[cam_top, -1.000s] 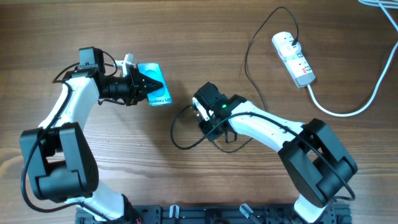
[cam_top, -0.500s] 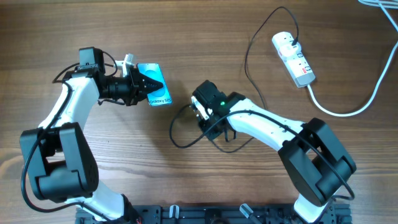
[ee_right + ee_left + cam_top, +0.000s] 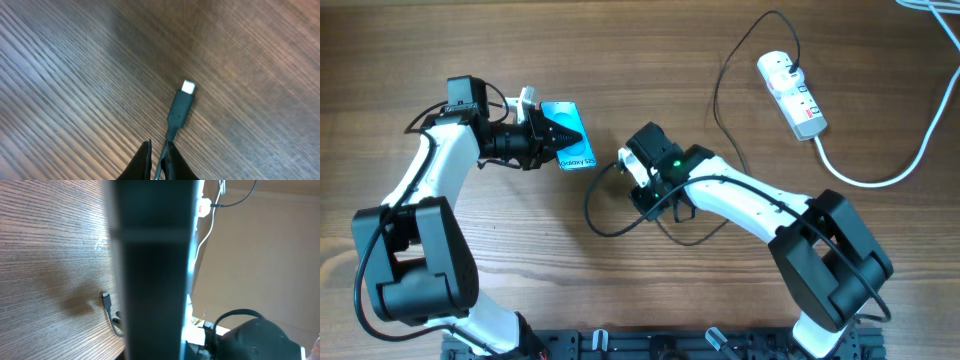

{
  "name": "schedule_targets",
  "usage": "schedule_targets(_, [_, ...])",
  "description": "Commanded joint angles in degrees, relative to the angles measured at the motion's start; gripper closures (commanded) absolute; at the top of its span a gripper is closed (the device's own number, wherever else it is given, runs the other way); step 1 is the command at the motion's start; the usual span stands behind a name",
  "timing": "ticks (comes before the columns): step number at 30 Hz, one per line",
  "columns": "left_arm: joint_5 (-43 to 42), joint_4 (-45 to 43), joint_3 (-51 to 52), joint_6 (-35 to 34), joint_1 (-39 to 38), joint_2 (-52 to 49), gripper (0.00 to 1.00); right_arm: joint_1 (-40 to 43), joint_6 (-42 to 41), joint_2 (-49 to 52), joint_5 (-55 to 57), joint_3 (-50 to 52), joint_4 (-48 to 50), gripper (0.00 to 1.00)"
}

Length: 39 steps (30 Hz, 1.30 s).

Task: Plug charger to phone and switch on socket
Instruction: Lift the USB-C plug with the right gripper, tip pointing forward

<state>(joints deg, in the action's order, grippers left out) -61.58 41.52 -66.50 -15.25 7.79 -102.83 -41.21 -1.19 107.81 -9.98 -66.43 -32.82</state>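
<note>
The phone (image 3: 576, 150), teal-screened, is held tilted above the table with my left gripper (image 3: 555, 133) shut on it. In the left wrist view its dark edge (image 3: 150, 270) fills the middle and hides the jaws. My right gripper (image 3: 626, 169) sits just right of the phone, shut on the thin black charger (image 3: 590, 212). In the right wrist view the cable runs up between the fingertips (image 3: 172, 161), and its metallic plug tip (image 3: 188, 87) sticks out ahead over the wood. The plug (image 3: 106, 298) also shows in the left wrist view. The white socket (image 3: 792, 95) lies at the far right.
The charger's black cable arcs from the socket (image 3: 202, 206) across the table and loops under my right arm (image 3: 740, 205). A thick white cord (image 3: 880, 178) curves off to the right edge. The table is bare wood (image 3: 650, 60) elsewhere.
My right gripper has closed on the charger cable and shifted left and slightly up toward the phone, dragging the cable loop left. The left arm and phone have not moved.
</note>
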Motion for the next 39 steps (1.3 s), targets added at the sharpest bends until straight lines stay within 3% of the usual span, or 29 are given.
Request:
schedule_targets(1, [-1.97, 0.02, 0.17, 1.57, 0.22, 1.62, 0.96, -0.07, -0.63, 0.74, 1.79, 3.82, 2.08, 0.89])
schedule_targets(8, [-1.97, 0.02, 0.17, 1.57, 0.22, 1.62, 0.96, -0.02, -1.99, 0.74, 6.19, 7.30, 3.45, 0.89])
schedule_targets(12, [-1.97, 0.04, 0.17, 1.57, 0.22, 1.62, 0.96, 0.68, -6.75, 0.74, 21.27, 7.52, -0.31, 0.89])
schedule_targets(14, [-1.97, 0.04, 0.17, 1.57, 0.22, 1.62, 0.96, 1.70, -6.73, 0.74, 22.80, 7.52, -2.03, 0.89])
schedule_targets(18, [-1.97, 0.02, 0.17, 1.57, 0.22, 1.62, 0.96, 4.87, -7.76, 0.74, 21.00, 7.52, -4.31, 0.88])
schedule_targets(22, [-1.99, 0.02, 0.17, 1.57, 0.22, 1.62, 0.96, 6.80, -3.41, 0.74, 9.66, 7.52, -3.76, 0.68])
schedule_targets(29, [-1.97, 0.02, 0.17, 1.55, 0.22, 1.62, 0.96, 9.11, -3.50, 0.74, 8.74, 7.52, 1.16, 0.52])
schedule_targets(39, [-1.99, 0.04, 0.17, 1.31, 0.22, 1.62, 0.96, 10.56, -3.61, 0.74, 6.60, 7.54, 3.56, 0.57])
